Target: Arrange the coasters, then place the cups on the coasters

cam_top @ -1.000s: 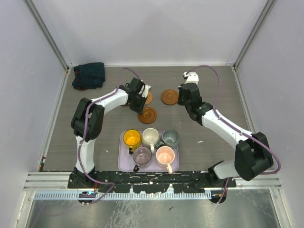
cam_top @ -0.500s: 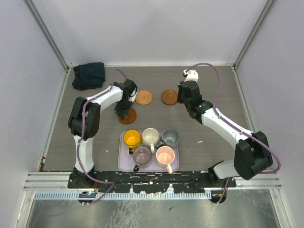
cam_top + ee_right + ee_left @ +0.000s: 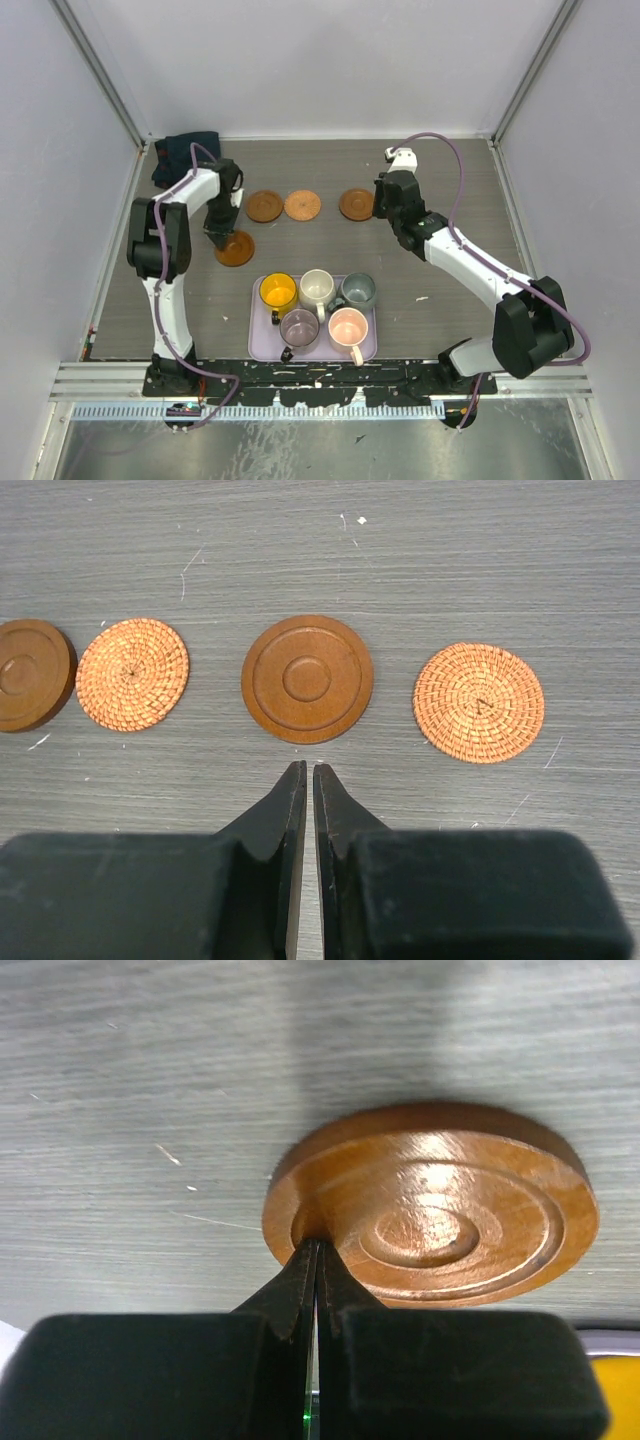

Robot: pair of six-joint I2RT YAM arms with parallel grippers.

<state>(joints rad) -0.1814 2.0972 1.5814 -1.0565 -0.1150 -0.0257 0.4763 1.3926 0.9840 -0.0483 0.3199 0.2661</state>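
My left gripper [image 3: 313,1247] is clenched: the two fingers are pressed flat together with no gap. Their tips touch the near rim of an orange-brown coaster [image 3: 440,1222]. I cannot tell whether they pinch the rim or only press on it. This coaster is over the left part of the table [image 3: 450,170], just beyond the far left corner of the lavender tray [image 3: 258,342], and nearer to me than the row of the other coasters.

My right gripper [image 3: 305,772] is almost closed, with only a thin slit between the fingers, and it holds nothing. Just beyond its tips lies a ringed wooden coaster [image 3: 307,679], not touching them. In the same row, a woven coaster [image 3: 133,673] and a dark wooden coaster [image 3: 30,675] lie to its left and a second woven coaster [image 3: 479,703] to its right, the two on the left edge to edge.

The cups stand close together in the tray: the yellow cup [image 3: 278,291], cream cup [image 3: 317,286] and grey-green cup [image 3: 357,291] in the far row, the mauve cup [image 3: 299,326] and pink cup [image 3: 348,326] in the near one.

One second ago my left gripper and its coaster were near the middle, just beyond the tray; now both are well to the left. The dark wooden coaster was then mostly hidden under my left arm and now shows fully. My right arm and the cups are where they were.
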